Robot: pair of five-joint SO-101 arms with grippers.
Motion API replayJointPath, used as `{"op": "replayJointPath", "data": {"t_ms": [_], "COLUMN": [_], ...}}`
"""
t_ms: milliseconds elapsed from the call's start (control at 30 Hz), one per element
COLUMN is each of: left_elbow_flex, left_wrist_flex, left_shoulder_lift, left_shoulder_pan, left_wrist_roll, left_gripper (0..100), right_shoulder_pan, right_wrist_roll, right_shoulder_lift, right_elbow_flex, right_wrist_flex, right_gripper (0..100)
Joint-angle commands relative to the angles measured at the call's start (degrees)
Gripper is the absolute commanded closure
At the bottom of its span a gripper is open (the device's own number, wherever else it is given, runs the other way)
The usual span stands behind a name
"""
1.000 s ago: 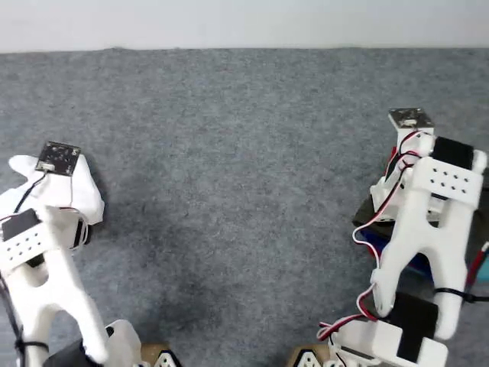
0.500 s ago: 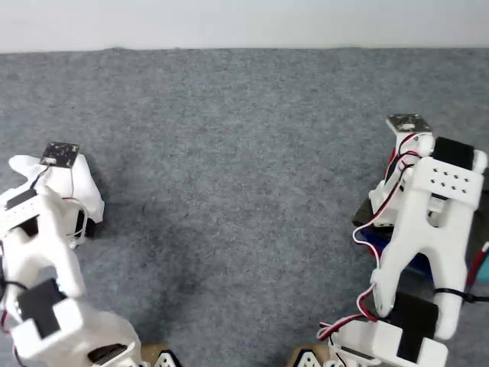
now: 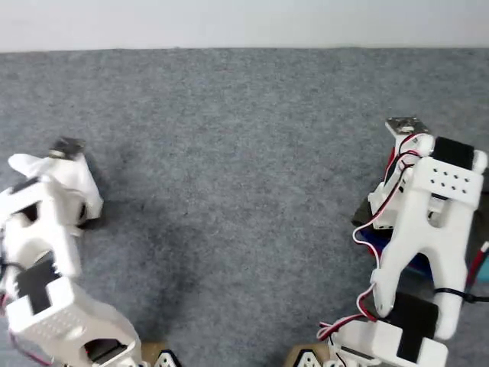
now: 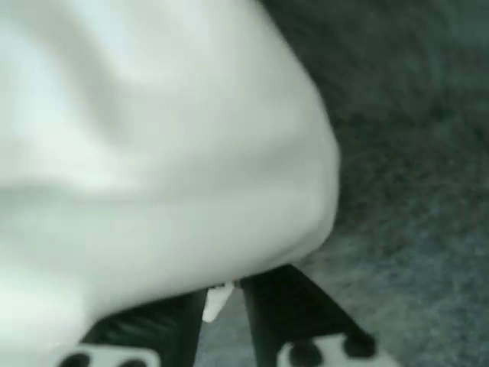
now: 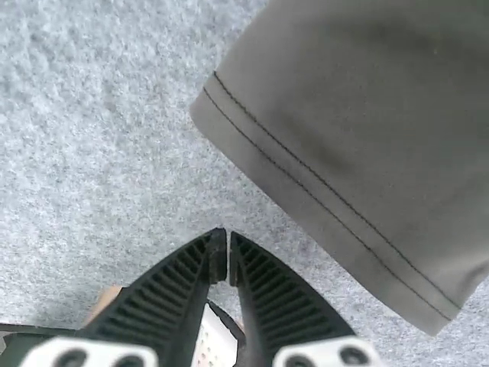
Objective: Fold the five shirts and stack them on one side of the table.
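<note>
A white shirt (image 3: 82,183) lies bunched at the far left of the grey carpeted table, and my left arm (image 3: 38,229) stands over it. In the left wrist view the white shirt (image 4: 153,138) bulges over my left gripper (image 4: 221,297); its black fingers (image 4: 283,306) are close together with a bit of white cloth pinched between them. At the right, a folded olive-grey shirt (image 5: 367,122) tops a stack (image 3: 365,212) under my right arm (image 3: 428,222). My right gripper (image 5: 221,256) is shut on nothing, just above the carpet beside that shirt's hemmed corner.
A blue layer (image 3: 382,246) and a red edge (image 3: 477,267) show in the stack beneath the right arm. Bare grey carpet (image 3: 244,168) spans the middle and far side of the table. A pale wall runs along the far edge.
My left arm has lowered and reached away from the near edge and its wrist has tipped down over the white shirt. The right arm has hardly shifted.
</note>
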Motion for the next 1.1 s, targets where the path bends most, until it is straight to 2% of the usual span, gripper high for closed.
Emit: {"op": "replayJointPath", "data": {"t_ms": [0, 100, 233, 467, 633, 833, 1067], "left_elbow_flex": [-7.9, -11.5, -13.7, -14.0, -14.0, -16.5, -34.7], "left_wrist_flex": [2.8, 7.1, 12.7, 13.5, 13.5, 13.2, 13.4], "left_shoulder_lift": [-10.0, -16.6, -25.7, -38.0, -41.6, -43.6, -43.7], "left_shoulder_pan": [1.6, 5.6, 16.0, 35.6, 46.3, 53.4, 53.7], "left_wrist_roll": [3.7, 6.5, 6.8, 6.9, 6.9, 6.9, 6.9], "left_gripper": [99, 99, 99, 99, 99, 99, 99], "right_shoulder_pan": [-0.2, -0.2, 0.0, 0.0, 0.0, 0.0, -0.2], "right_wrist_roll": [-0.6, -0.6, -0.6, -0.6, -0.6, -0.6, -0.6], "right_shoulder_lift": [-3.6, -3.6, -3.6, -3.7, -3.7, -3.7, -3.7], "right_elbow_flex": [-2.9, -2.9, -2.9, -2.9, -2.9, -2.9, -2.9], "right_wrist_flex": [2.2, 2.9, 3.2, 3.3, 3.3, 3.4, 3.4], "right_gripper": [99.0, 99.0, 99.0, 99.0, 99.0, 99.0, 99.0]}}
